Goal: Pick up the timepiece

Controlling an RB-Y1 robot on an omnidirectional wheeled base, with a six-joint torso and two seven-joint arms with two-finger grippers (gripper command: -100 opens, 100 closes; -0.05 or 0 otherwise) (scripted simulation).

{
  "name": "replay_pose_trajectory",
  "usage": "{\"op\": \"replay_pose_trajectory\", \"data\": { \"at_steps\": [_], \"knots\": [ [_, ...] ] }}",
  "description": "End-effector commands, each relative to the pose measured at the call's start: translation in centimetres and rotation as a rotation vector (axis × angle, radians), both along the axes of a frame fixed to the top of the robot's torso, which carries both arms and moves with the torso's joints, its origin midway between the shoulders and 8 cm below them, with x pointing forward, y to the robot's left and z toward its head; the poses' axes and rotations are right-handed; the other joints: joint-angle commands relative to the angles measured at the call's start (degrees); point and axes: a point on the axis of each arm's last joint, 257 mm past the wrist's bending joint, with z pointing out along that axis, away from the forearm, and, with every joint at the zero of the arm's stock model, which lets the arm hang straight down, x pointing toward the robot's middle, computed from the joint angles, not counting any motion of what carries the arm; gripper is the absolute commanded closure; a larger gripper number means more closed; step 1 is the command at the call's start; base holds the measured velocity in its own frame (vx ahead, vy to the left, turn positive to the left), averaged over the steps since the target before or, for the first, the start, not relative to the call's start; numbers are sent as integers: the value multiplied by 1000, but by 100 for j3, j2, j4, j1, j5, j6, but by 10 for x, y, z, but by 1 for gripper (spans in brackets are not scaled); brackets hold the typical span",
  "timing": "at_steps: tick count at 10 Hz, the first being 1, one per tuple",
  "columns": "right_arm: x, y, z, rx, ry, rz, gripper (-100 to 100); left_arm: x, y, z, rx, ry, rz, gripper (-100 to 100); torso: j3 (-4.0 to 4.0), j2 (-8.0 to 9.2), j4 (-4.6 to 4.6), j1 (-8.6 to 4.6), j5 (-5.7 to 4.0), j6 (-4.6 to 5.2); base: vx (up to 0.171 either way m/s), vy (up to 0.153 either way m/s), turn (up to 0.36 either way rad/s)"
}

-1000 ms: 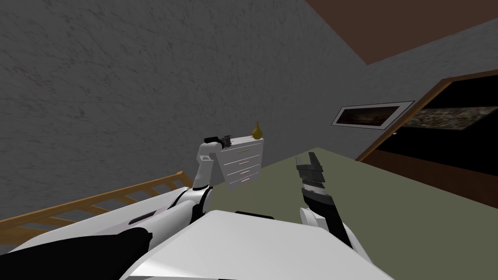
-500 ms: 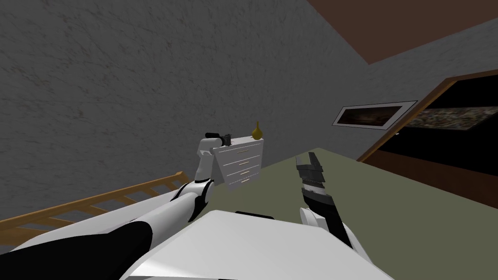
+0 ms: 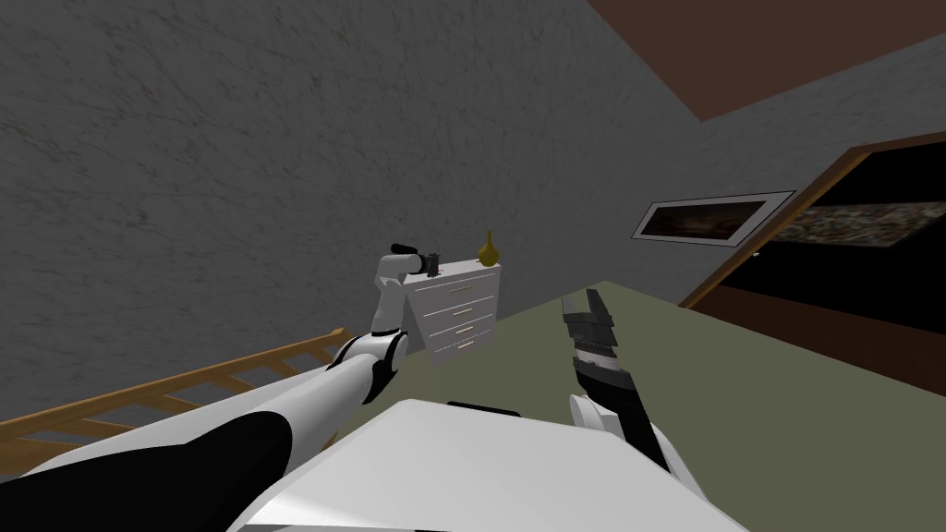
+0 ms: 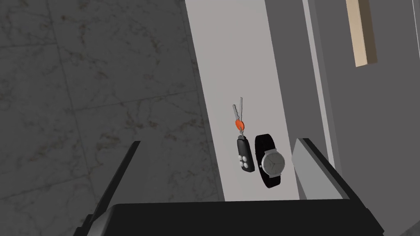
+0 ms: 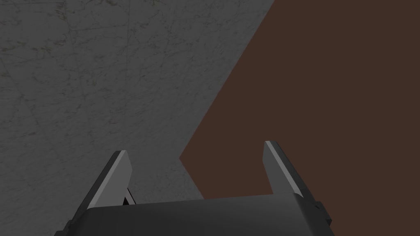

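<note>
Black-strapped watch flat on white dresser top, just beside key fob with orange tag | left arm stretched far forward, left gripper poised over it — fingers wide, not touching | dial pale grey, marks too small to read | right gripper raised near chest — spread wide too
</note>
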Motion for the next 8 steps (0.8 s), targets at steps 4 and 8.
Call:
{"op": "replay_pose_trajectory", "data": {
  "at_steps": [4, 8],
  "knots": [
    [0, 0, 0, 0, 0, 0, 0, -2, 4, 3, 0, 96, 5, -100, 1, 2, 1, 4, 1, 0, 37, 15, -10],
    [0, 0, 0, 0, 0, 0, 0, -9, 11, 0, 3, 190, 20, -100, -2, -3, -1, 8, 3, -1, 52, 27, -22]
  ]
}}
